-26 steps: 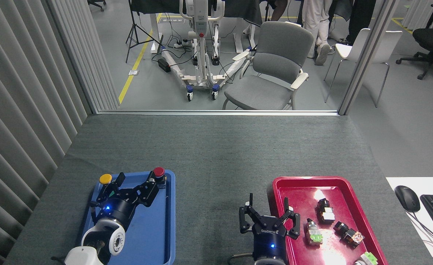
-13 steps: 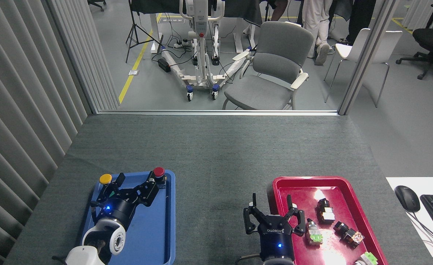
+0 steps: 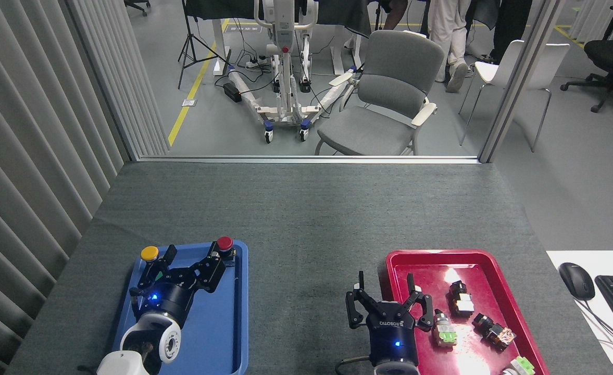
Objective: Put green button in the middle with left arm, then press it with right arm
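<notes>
Near the desk's front-left corner, the left claw (image 3: 192, 259) hangs well above the blue tray (image 3: 228, 333), its fingers spread wide between the yellow button (image 3: 149, 253) and the red button (image 3: 225, 242), gripping nothing that shows. The green button has only a bit of its cap in view. It probably sits beneath that claw, in the tray, so the pickup is not yet done and the middle (image 3: 306, 245) of the desk lies bare.

Over the last 1 second the left claw has barely shifted, only its white wrist easing a little toward the front edge. The right claw (image 3: 387, 291) has slid toward the desk's right edge and now hovers over the rim of the red tray (image 3: 389, 260), open and empty. That reads as the right arm waiting clear of the middle until the button arrives.

White lettering on the right claw, upside down from here, reads ROBOTIQ. No other writing is legible.
</notes>
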